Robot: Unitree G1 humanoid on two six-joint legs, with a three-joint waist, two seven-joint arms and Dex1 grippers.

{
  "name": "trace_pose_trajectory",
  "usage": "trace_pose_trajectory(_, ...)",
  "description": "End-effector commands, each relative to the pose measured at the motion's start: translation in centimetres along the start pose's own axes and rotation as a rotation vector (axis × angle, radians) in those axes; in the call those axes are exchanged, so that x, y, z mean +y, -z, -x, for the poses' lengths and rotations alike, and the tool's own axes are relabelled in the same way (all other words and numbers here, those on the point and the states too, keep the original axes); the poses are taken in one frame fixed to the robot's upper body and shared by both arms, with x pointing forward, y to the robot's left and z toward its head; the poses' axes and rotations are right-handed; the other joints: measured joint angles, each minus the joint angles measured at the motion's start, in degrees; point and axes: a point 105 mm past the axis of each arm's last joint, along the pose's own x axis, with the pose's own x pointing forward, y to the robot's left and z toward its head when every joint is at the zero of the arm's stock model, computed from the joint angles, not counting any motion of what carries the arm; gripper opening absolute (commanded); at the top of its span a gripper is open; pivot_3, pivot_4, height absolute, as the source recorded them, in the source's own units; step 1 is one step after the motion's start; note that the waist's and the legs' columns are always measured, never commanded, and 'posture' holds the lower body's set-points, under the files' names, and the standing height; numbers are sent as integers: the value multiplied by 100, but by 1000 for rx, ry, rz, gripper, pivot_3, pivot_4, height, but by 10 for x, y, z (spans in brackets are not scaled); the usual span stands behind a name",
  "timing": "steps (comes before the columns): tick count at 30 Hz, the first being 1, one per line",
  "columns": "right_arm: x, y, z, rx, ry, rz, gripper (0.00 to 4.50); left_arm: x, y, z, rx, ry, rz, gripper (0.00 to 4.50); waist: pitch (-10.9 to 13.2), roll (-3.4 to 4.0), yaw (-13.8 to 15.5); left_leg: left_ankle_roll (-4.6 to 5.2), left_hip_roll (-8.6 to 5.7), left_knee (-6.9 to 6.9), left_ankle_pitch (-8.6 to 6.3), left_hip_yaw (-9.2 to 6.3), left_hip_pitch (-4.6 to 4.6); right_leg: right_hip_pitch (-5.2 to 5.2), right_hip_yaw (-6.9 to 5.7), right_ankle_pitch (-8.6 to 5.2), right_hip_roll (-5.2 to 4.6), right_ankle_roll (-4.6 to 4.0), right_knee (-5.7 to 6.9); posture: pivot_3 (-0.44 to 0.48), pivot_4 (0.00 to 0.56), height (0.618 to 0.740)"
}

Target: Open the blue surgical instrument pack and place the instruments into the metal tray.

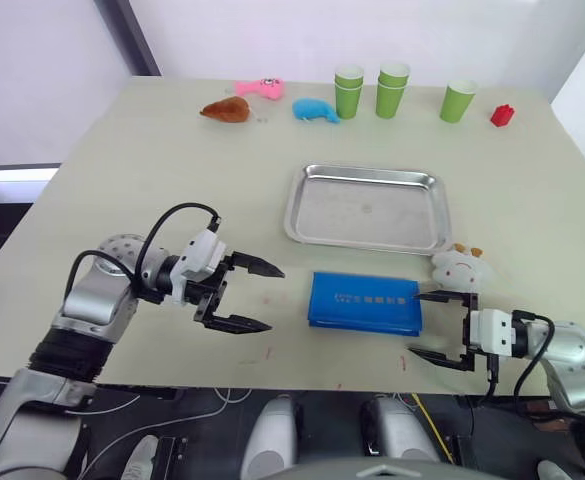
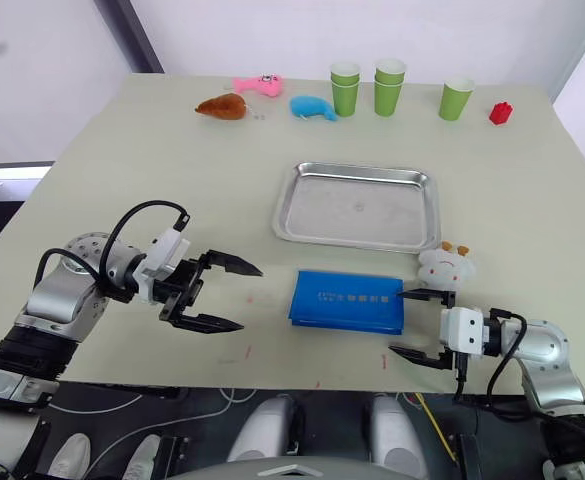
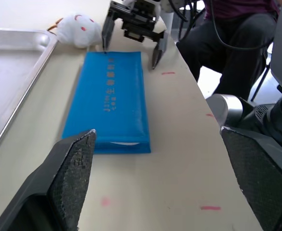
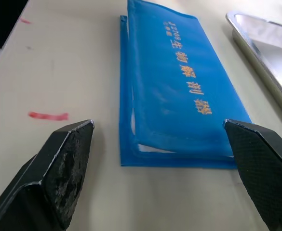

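Observation:
The blue surgical instrument pack (image 1: 364, 303) lies folded shut and flat on the table near the front edge, small print on its cover. Just behind it sits the metal tray (image 1: 365, 207), with nothing in it. The instruments are hidden inside the pack. My left gripper (image 1: 256, 296) stands open a short way left of the pack, fingers pointing at it. My right gripper (image 1: 431, 325) is open at the pack's right end, one fingertip (image 3: 104, 46) close to its far corner. The pack (image 4: 172, 82) lies straight ahead between the right gripper's fingers.
A white plush toy (image 1: 461, 266) lies by the tray's near right corner, close to my right gripper. Along the far edge stand five green cups (image 1: 392, 88), a blue plush toy (image 1: 316, 110), a pink toy (image 1: 260, 88), a brown toy (image 1: 225, 110) and a red block (image 1: 501, 115).

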Motion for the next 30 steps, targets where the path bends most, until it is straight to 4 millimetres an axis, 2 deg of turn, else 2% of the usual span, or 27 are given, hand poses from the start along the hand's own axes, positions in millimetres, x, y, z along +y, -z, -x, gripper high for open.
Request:
trace_pose_trajectory(1, -9, -2, -3, -22, 17, 23, 4500, -8, -8, 1, -16, 56, -17, 4451, 0, 0, 2, 0, 0, 0, 0, 0, 0, 0, 0, 0, 0, 0, 0, 0, 150, 740)
trace_pose_trajectory(4, -14, -4, -7, -41, 14, 17, 3837, -10, -9, 0, -21, 63, -18, 4500, 1, 1, -7, 0, 0, 0, 0, 0, 1, 0, 0, 0, 0, 0, 0, 0, 150, 740)
trace_pose_trajectory(7, -13, -2, -10, -35, -8, 25, 2444, -11, -9, -1, -25, 64, -19, 4500, 1, 2, -2, 0, 1, 0, 0, -1, 1, 0, 0, 0, 0, -1, 1, 0, 150, 740)
trace_pose_trajectory(8, -14, -2, -11, -34, -8, 26, 1791, -12, -9, -1, -26, 63, -20, 4500, 1, 2, -1, 0, 1, 0, 0, -1, 1, 0, -1, 0, 0, 0, 1, 0, 150, 740)
trace_pose_trajectory(10, -17, -4, -13, -45, -4, 21, 1023, -13, -8, -1, -23, 62, -22, 4500, 1, 2, -6, 0, 1, 0, 0, 0, 1, 0, 2, 0, -1, 0, 1, 0, 150, 740)
trace_pose_trajectory(11, -17, -5, -14, -50, -14, 20, 475, -13, -8, -1, -26, 60, -22, 4500, 1, 2, -9, 0, 1, 0, 0, 0, 2, 0, 2, 1, 0, 0, 1, 0, 150, 740)
trace_pose_trajectory(13, -16, -8, -16, -64, -29, 17, 151, -12, -8, -1, -28, 53, -29, 4500, 2, 3, -5, 0, 1, 0, 0, 0, 4, 0, 4, 1, 0, -1, 3, 0, 150, 740)
trace_pose_trajectory(18, -14, -23, -24, -132, -99, -8, 151, -9, -8, 0, -33, 33, -49, 4500, 2, 3, -1, 0, 1, 0, 0, 0, 3, 0, 3, 1, 0, -1, 2, 0, 150, 740)
trace_pose_trajectory(22, 2, -44, -25, -198, -286, -57, 151, -10, -6, -1, -17, 34, -70, 4500, 4, 6, -7, 0, 3, 0, 0, -6, 3, -1, 3, 1, 0, -1, 2, 0, 150, 740)
trace_pose_trajectory(27, -1, -59, -22, -226, -344, -137, 151, -10, -7, 0, -24, 25, -79, 4500, 5, 7, 5, 0, 2, 0, 0, -12, 1, -1, 2, 1, -2, -1, 0, 0, 150, 740)
trace_pose_trajectory(30, -10, -61, -23, -236, -318, -260, 151, -11, -7, 0, -17, 34, -86, 4500, 5, 7, 9, 0, 1, 0, 0, -10, 1, 0, 0, 1, -2, -1, 1, 0, 150, 740)
